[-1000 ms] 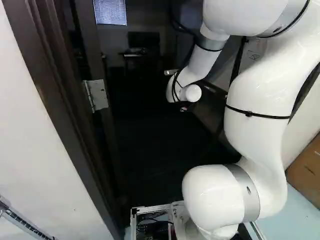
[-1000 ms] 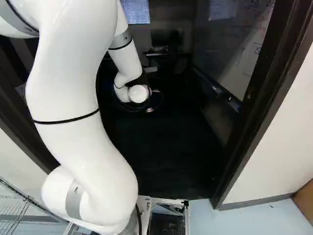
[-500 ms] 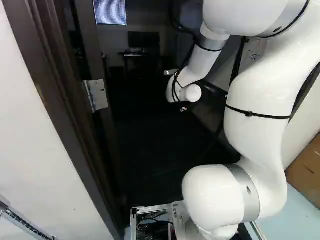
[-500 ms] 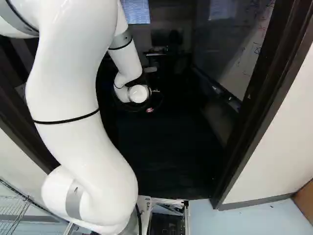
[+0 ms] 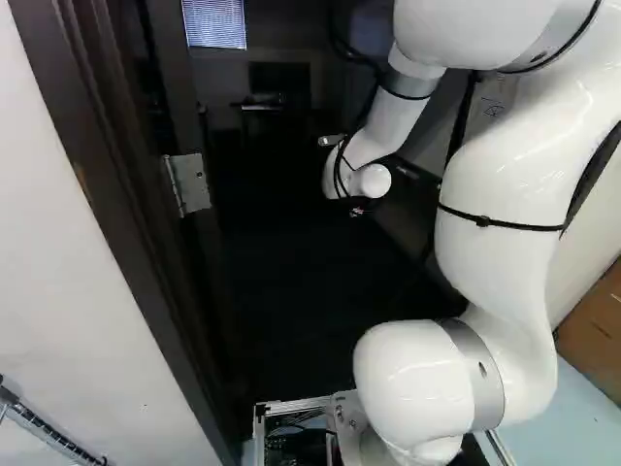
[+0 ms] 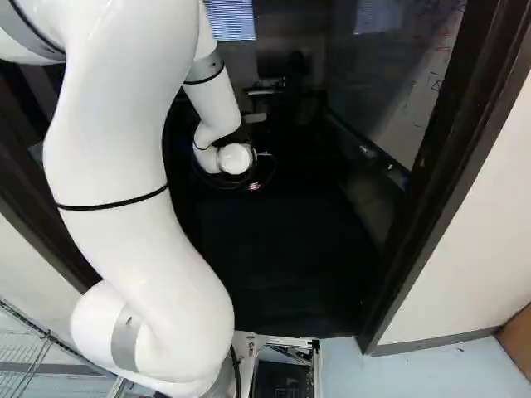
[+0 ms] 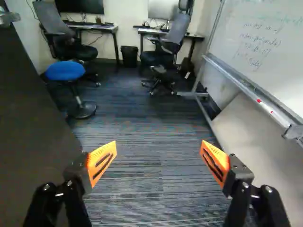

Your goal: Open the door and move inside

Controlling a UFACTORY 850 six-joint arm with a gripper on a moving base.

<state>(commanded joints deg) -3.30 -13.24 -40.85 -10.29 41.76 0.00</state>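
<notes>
Door (image 7: 33,113) and whiteboard (image 7: 279,75) (writing (image 7: 258,45) partly blurred) cut off in wrist view

Dark striped carpet floor (image 7: 142,165); on it: blue-seated stool (image 7: 66,71), office chairs (image 7: 180,30), black bin (image 7: 129,56), desks (image 7: 97,28), whiteboard stand (image 7: 193,94).

Striped dark carpet (image 7: 156,151) runs to a pale wall (image 7: 125,28), where a black bin (image 7: 129,56) stands between two desks, each bearing a monitor. An office chair (image 7: 177,35) stands at one desk; a round blue stool (image 7: 65,71) stands near the other. A whiteboard (image 7: 265,42) carries handwriting. In the left base view, a window blind (image 5: 214,21) glows above the dim room.
</notes>
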